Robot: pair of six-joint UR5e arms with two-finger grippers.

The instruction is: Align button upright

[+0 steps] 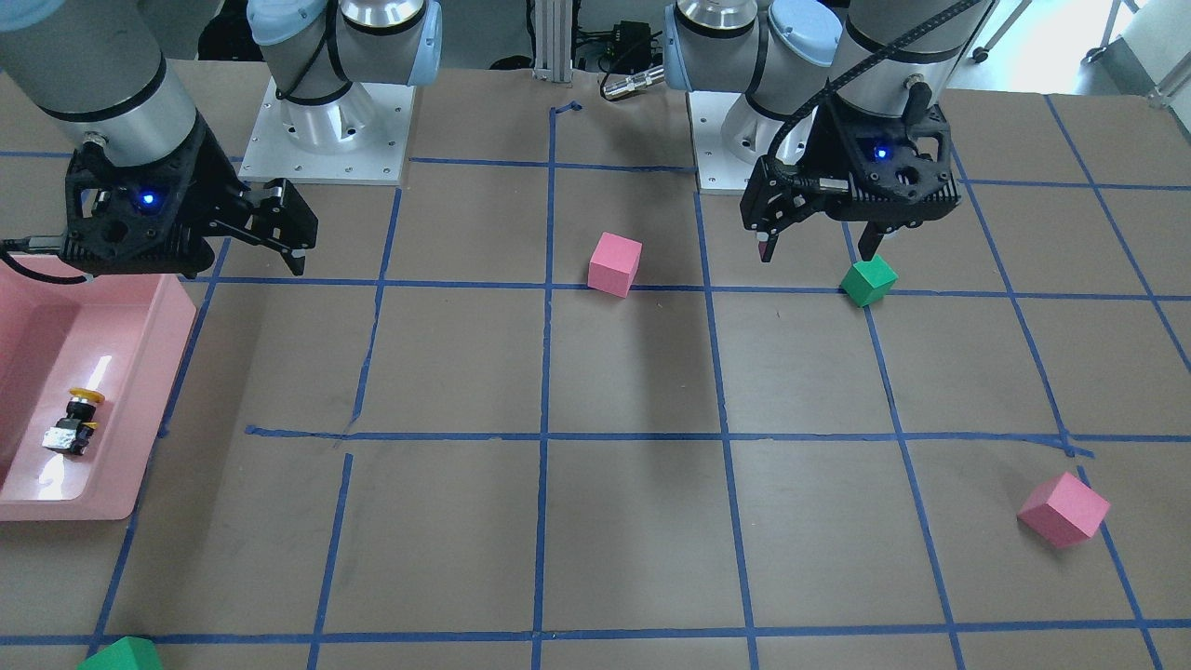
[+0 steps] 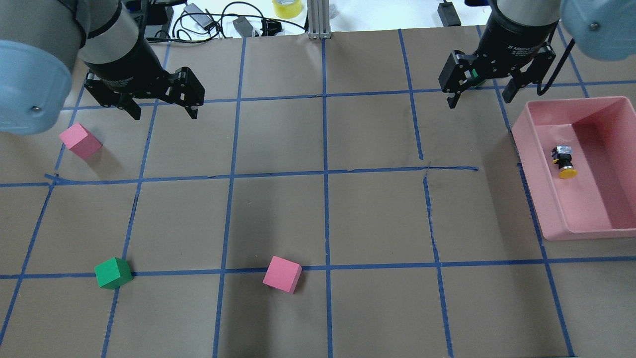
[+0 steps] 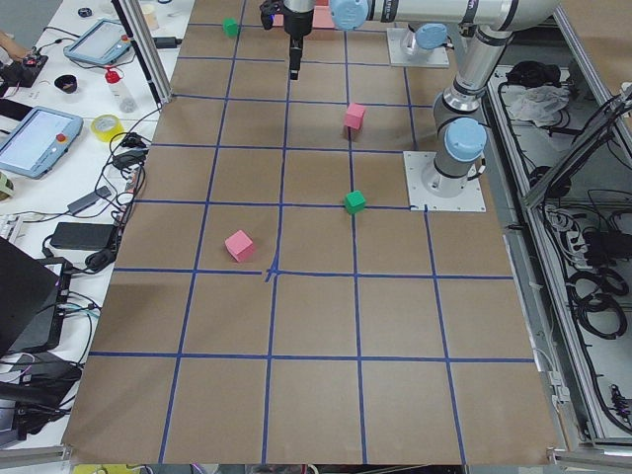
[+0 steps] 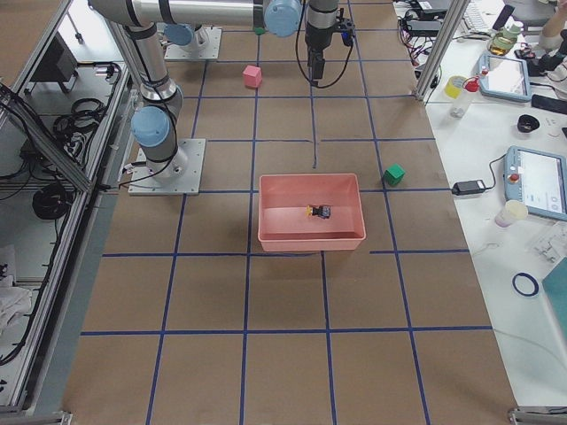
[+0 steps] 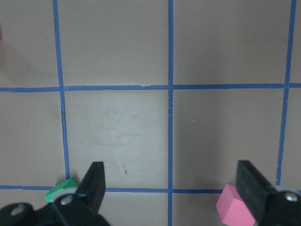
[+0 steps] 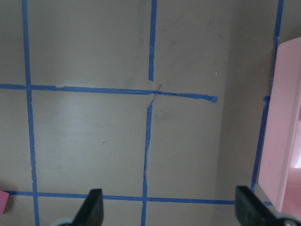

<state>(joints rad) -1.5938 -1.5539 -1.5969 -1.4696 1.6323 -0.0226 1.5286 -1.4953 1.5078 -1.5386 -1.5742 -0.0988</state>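
The button [image 2: 563, 161] lies on its side inside the pink bin [image 2: 531, 149] at the table's right end, with its yellow cap toward the robot and its black and grey body away from it. It also shows in the front view [image 1: 73, 423] and the right side view [image 4: 319, 212]. My right gripper [image 2: 479, 101] hangs open and empty above the table, just beyond the bin's far left corner. It also shows in the front view [image 1: 288, 247]. My left gripper [image 2: 164, 113] is open and empty over the left half, far from the button.
A pink cube [image 2: 79, 140] lies next to the left gripper. A green cube [image 2: 113, 272] and a second pink cube [image 2: 282, 274] lie nearer the robot. Another green cube [image 1: 121, 654] sits at the table's far edge. The bin's edge [image 6: 287, 132] shows in the right wrist view.
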